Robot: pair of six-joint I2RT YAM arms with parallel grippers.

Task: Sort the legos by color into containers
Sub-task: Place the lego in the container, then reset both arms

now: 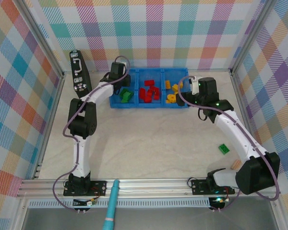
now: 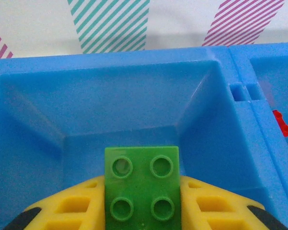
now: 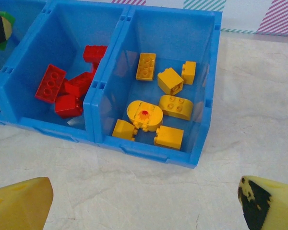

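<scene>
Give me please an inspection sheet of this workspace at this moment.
Surface: pale marbled tabletop, no spill seen.
Job's things: blue plastic three-compartment tray holds red bricks and yellow-orange bricks, sorted; one green studded brick lies loose at right.
Clutter: black rectangular case far left; teal rod at front rail.
Grippers: left gripper shut on green four-stud brick over left compartment; right gripper open, empty.
Cables: purple cables along both arms.
Surroundings: multicoloured plaid walls.

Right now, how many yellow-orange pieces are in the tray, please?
7, all in the tray's right-end compartment: three bricks at the back, a rounded brick and the round piece in the middle, two bricks by the front wall.
</scene>
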